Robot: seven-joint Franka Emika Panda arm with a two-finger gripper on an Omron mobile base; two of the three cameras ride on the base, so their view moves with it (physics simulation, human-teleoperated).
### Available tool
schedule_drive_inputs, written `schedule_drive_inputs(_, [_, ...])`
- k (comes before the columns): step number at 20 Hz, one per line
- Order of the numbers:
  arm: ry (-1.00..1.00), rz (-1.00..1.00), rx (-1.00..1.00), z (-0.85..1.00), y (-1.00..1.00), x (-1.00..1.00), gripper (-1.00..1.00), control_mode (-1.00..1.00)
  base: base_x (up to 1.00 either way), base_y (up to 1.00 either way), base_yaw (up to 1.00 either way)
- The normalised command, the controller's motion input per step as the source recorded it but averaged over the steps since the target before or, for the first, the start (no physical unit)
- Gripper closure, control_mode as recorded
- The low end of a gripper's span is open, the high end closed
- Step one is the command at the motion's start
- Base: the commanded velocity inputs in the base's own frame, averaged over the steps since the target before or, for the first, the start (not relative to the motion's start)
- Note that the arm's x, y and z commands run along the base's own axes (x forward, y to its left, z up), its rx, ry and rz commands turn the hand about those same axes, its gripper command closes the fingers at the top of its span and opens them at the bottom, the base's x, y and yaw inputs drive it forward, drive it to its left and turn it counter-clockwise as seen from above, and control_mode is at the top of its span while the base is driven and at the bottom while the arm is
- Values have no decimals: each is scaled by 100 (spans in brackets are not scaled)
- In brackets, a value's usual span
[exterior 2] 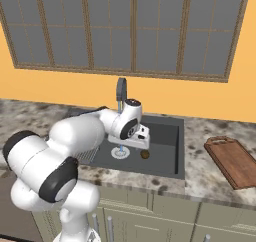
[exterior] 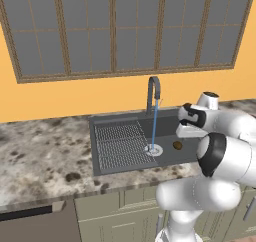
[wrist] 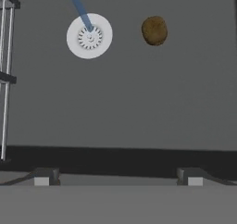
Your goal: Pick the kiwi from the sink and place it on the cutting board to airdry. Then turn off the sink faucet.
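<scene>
The kiwi (wrist: 154, 31) lies bare on the floor of the sink (wrist: 139, 102), ahead of the fingers and closer to the right-hand one than the left, well apart from both. Nothing touches it. Just beside it, on the side of the left finger, sits the round silver drain (wrist: 89, 36), and a thin blue stream of water (wrist: 77, 4) lands on the drain's middle. From the base cameras the same fruit (exterior: 177, 145) (exterior 2: 145, 155) shows as a small brown lump next to the drain (exterior: 153, 149), below the hand.

The gripper (wrist: 118, 177) hangs above the basin with its fingertips (wrist: 41, 177) spread wide and nothing between them. Past the left finger, at the edge of the hand view, run the bars of the wire rack (wrist: 5, 75), which covers the sink's left part (exterior: 120, 145).

The sink faucet (exterior: 153, 93) rises behind the basin, its spout curving over and still running. Off to the right on the speckled counter (exterior 2: 207, 166) rests the cutting board (exterior 2: 233, 160), seemingly with nothing on it, though the angle is shallow.
</scene>
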Motion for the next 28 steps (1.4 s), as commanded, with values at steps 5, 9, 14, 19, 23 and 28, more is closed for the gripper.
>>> schedule_drive_inputs(5, [0,0,0,-18,-10,17,-100,-100,0,0,0])
schedule_drive_inputs(9, [0,0,0,-18,-8,21,-100,-100,0,0,0])
schedule_drive_inputs(14, [0,0,0,-15,-2,25,-100,-100,0,0,0])
schedule_drive_inputs(19, [1,0,2,-17,-4,19,-100,-100,0,0,0])
schedule_drive_inputs(23, [3,0,2,-23,-7,19,-100,-100,0,0,0])
schedule_drive_inputs(28, [3,0,2,-20,-9,21,-100,-100,0,0,0])
